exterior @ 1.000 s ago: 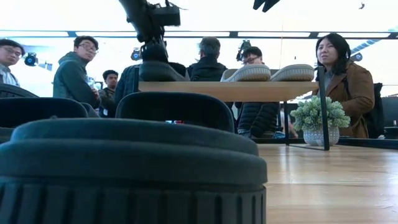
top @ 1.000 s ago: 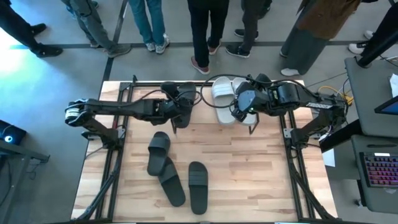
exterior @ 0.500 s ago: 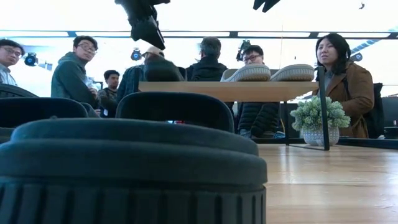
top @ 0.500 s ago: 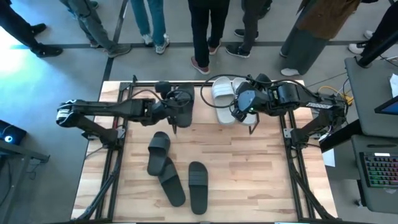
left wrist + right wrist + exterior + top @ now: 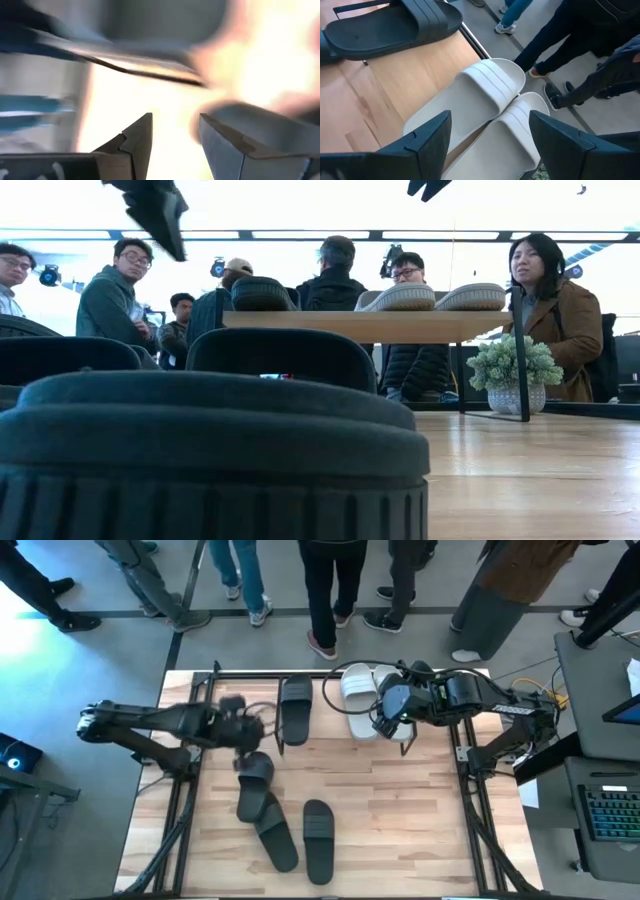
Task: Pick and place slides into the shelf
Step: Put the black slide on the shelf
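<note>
The shelf (image 5: pixel 330 723) stands at the table's far side. One black slide (image 5: pixel 296 708) lies flat on its top board, as the low view (image 5: pixel 262 293) also shows. Two pale slides (image 5: pixel 358 692) (image 5: pixel 388 705) lie side by side to its right. Three more black slides (image 5: pixel 255 783) (image 5: pixel 276 837) (image 5: pixel 318 838) lie on the tabletop. My left gripper (image 5: pixel 175 117) is open and empty, left of the shelf (image 5: pixel 248 732) and above the tabletop. My right gripper (image 5: pixel 490 120) is open and empty, hovering over the pale slides (image 5: pixel 480 95).
A black slide (image 5: pixel 220 450) lies right before the low camera and fills the lower left of that view. Several people stand beyond the table's far edge (image 5: pixel 330 600). A small potted plant (image 5: pixel 515 370) stands at the shelf's right end. Bare tabletop lies at the near right (image 5: pixel 410 830).
My left gripper has moved away from the black slide on the shelf and swung quickly toward the table's left edge. The slide stays lying on the shelf's top board. My right gripper has kept still.
</note>
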Motion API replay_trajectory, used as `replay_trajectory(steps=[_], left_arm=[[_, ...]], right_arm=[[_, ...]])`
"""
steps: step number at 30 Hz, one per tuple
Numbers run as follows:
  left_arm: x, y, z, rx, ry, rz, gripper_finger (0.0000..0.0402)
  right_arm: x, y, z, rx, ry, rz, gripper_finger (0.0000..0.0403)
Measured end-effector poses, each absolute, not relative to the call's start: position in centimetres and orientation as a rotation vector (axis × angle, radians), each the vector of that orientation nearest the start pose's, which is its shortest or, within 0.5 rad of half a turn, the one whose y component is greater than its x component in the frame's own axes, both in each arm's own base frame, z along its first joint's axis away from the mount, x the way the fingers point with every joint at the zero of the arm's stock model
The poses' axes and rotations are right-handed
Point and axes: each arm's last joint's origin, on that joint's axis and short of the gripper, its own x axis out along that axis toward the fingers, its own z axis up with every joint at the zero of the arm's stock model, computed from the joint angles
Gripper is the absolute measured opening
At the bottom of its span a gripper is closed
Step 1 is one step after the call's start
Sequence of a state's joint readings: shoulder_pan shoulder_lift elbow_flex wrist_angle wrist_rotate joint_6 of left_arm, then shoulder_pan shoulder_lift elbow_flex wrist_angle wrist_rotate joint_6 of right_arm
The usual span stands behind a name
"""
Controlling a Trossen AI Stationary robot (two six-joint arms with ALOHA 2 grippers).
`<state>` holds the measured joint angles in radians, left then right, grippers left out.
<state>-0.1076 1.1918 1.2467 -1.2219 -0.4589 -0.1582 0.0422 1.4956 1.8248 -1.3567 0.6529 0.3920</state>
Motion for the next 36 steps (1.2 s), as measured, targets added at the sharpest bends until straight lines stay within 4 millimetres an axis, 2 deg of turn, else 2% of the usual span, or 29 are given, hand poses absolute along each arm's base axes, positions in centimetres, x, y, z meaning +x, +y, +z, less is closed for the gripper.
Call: replay_trajectory(steps=[2,5,9,12,19,25,36], left_arm=[[19.3,-2.3,32.8,0.137,1.095,0.302,0.0144],[18.4,-4.2,30.9,0.178,1.134,0.232,0.0136],[18.6,-6.3,27.9,0.219,1.166,0.196,0.0129],[18.8,-7.3,26.3,0.220,1.181,0.194,0.0128],[19.2,-8.5,24.2,0.200,1.203,0.207,0.0128],[19.7,-9.2,23.4,0.198,1.193,0.191,0.0128],[19.7,-8.8,19.9,0.283,1.233,0.389,0.0127]], right_arm=[[26.0,-0.8,42.5,-0.011,0.850,-0.733,0.0258],[26.0,-0.8,42.5,-0.018,0.852,-0.732,0.0258],[26.0,-1.0,42.5,-0.023,0.856,-0.734,0.0258],[26.1,-1.1,42.4,-0.022,0.857,-0.739,0.0258],[26.0,-1.1,42.4,-0.023,0.861,-0.739,0.0258],[26.0,-1.1,42.4,-0.026,0.863,-0.738,0.0258],[26.0,-1.1,42.4,-0.027,0.864,-0.737,0.0258]])
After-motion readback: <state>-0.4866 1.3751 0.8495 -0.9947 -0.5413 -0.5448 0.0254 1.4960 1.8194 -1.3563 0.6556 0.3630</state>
